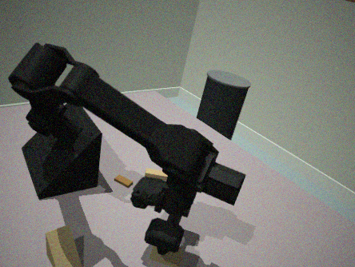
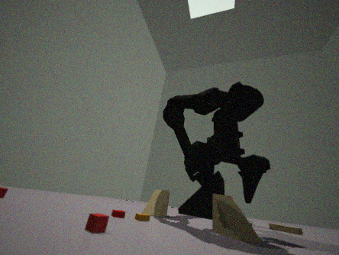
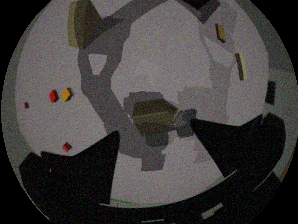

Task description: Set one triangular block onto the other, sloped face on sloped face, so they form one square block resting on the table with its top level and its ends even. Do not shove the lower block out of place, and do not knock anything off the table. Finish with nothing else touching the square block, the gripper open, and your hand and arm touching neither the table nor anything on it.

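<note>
One tan triangular block (image 1: 172,257) (image 2: 230,219) (image 3: 152,119) stands on the table, in the arm's shadow. In the exterior view its slope falls to the right. The other tan triangular block (image 1: 60,244) (image 2: 162,203) (image 3: 82,25) stands well apart from it, with its slope falling to the left in the exterior view. My gripper (image 1: 161,231) (image 2: 222,191) (image 3: 156,128) is wide open and empty. It hangs above the first block, which shows between the fingertips in the wrist view. The exact gap is hard to tell.
A pale flat bar (image 1: 156,173) (image 2: 285,229) (image 3: 241,66) and an orange bar (image 1: 123,181) (image 3: 220,33) lie nearer the arm's base. A yellow block (image 2: 142,217) (image 3: 67,94) and red blocks (image 2: 97,223) (image 3: 53,96) lie off to one side. A dark cylinder (image 1: 221,105) stands behind.
</note>
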`<state>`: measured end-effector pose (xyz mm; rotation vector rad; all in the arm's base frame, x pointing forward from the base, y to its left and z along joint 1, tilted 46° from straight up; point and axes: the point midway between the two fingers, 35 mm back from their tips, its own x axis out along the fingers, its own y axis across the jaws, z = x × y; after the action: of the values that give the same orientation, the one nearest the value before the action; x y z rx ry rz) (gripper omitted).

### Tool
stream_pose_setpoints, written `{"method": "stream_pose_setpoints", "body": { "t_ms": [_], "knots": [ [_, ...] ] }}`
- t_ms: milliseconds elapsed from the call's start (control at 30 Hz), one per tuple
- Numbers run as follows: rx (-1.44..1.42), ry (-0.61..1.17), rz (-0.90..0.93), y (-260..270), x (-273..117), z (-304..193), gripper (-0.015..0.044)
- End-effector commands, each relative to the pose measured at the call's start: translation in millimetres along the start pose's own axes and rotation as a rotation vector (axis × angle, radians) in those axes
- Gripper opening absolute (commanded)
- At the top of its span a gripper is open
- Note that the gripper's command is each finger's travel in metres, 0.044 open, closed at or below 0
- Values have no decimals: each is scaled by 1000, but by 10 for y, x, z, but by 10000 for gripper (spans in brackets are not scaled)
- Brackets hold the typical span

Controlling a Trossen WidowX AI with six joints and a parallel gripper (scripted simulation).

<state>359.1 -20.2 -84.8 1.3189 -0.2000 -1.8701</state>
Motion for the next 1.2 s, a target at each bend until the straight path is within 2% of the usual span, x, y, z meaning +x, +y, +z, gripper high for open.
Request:
{"method": "stream_pose_setpoints", "body": {
  "t_ms": [0, 933, 1167],
  "knots": [
    [-6, -5, 4, -3, 88, 1, 440],
    [-5, -9, 8, 2, 516, 1, 440],
    [-5, -9, 8, 2, 516, 1, 256]
  ]
}}
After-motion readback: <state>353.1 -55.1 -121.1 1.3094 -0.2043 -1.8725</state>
